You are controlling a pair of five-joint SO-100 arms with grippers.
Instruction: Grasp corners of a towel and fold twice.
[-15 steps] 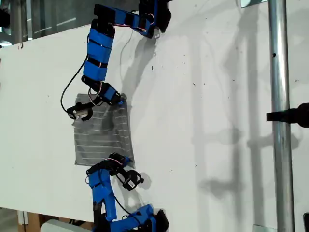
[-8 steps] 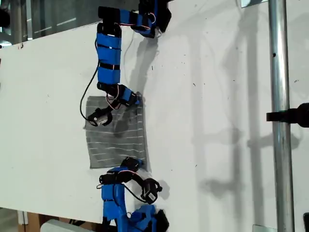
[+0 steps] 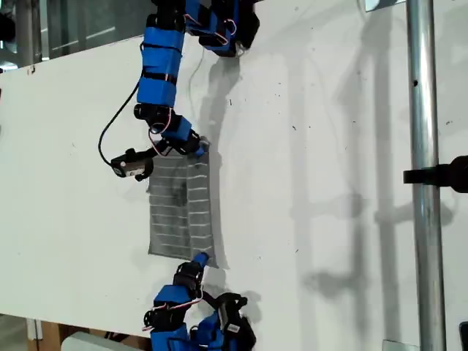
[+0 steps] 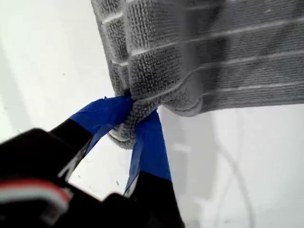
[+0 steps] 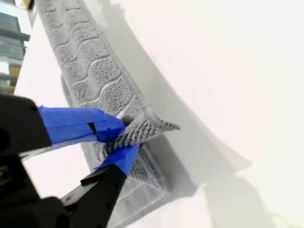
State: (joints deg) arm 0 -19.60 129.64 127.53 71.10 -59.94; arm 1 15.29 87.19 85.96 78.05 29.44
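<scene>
Grey striped towel lies on the white table, left of centre in the exterior view, between the two arms. My first gripper is pinched tight on a bunched towel corner. My second gripper is clamped on another corner, lifted off the table. Which arm in the exterior view is which: cannot tell.

The towel lies on the table, left of centre in the exterior view. One arm's claw sits at its 12 o'clock end, the other arm's claw at its 6 o'clock end. A metal pole stands well apart at 3 o'clock.
</scene>
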